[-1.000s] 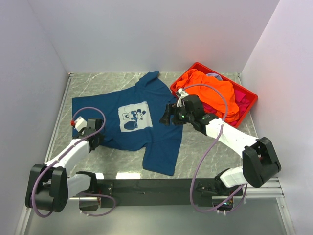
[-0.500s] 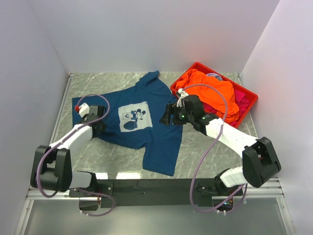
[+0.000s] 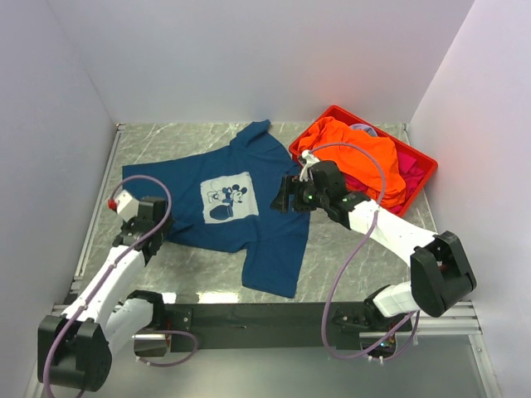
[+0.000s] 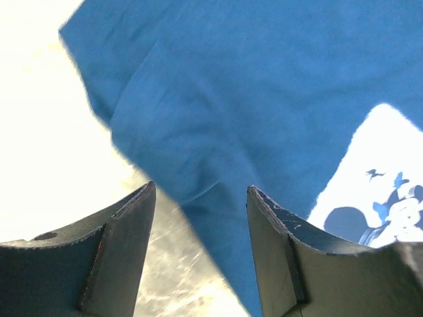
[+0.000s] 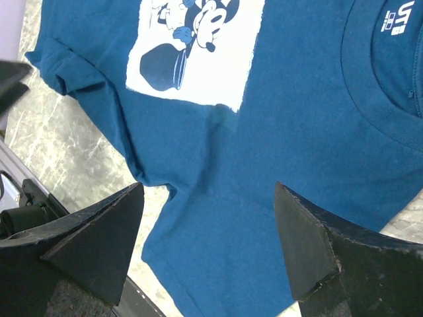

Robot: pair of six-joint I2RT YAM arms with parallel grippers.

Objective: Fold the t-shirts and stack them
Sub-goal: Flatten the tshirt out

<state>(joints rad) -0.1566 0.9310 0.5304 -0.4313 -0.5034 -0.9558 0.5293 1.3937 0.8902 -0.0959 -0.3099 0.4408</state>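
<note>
Navy t-shirt (image 3: 241,207) flat; left claw (image 4: 201,191) parted, empty, low over its edge; right claw (image 5: 208,188) parted, empty, near collar (image 5: 362,99).

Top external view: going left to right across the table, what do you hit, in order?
left gripper → navy t-shirt → right gripper → orange t-shirt → pink t-shirt. The red crate holding the last two is left out, since it overlaps both.

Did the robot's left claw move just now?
Yes. Seen from above, the left gripper slid left, away from the mouse print on the blue t-shirt.
</note>
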